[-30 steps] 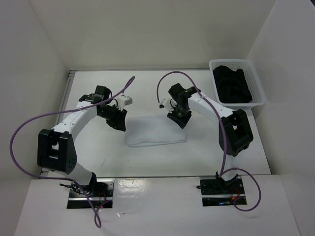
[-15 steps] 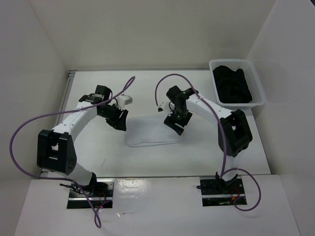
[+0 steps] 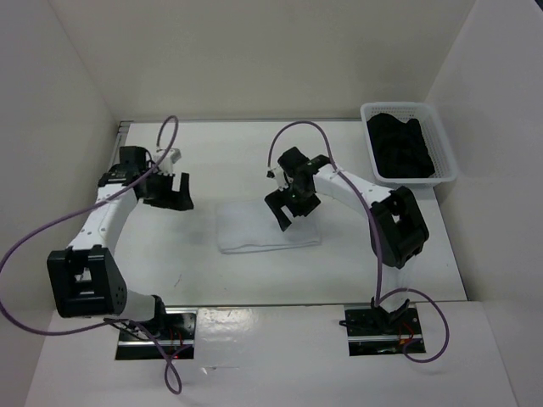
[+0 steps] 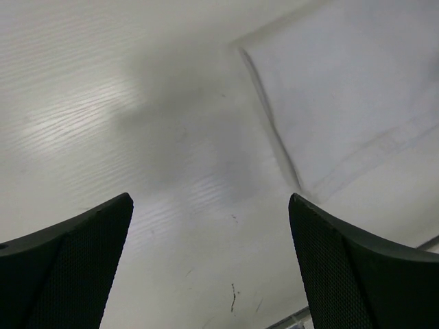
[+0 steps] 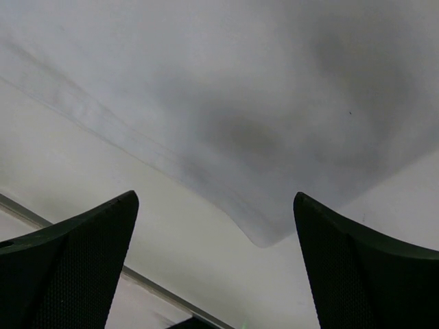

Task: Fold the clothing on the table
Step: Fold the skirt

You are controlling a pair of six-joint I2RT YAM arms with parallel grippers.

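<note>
White garment of thin soft fabric lies flat near the middle of the large flat white tabletop, as a neat rectangle. In the top view its long axis runs from about 9 o'clock to 3 o'clock, with a small tilt.

The left gripper is over bare table, apart from the garment, which lies from it toward 4 o'clock. Its jaws are wide apart and hold nothing. In the left wrist view a whole short edge of the fabric shows with both its corners, at about 2 o'clock.

The right gripper is above the far long edge of the garment, toward its 1 o'clock part. Its jaws are also spread wide and empty. In the right wrist view the fabric fills the upper part, and one rounded corner points down between the two fingers.

So the right arm is clearly the nearer one. I judge that the next fold must carry one short end over the other, along the long axis, and for this the left gripper would first need to travel toward 4 o'clock.

The white plastic mesh basket with a black garment stands at 2 o'clock, well apart.
</note>
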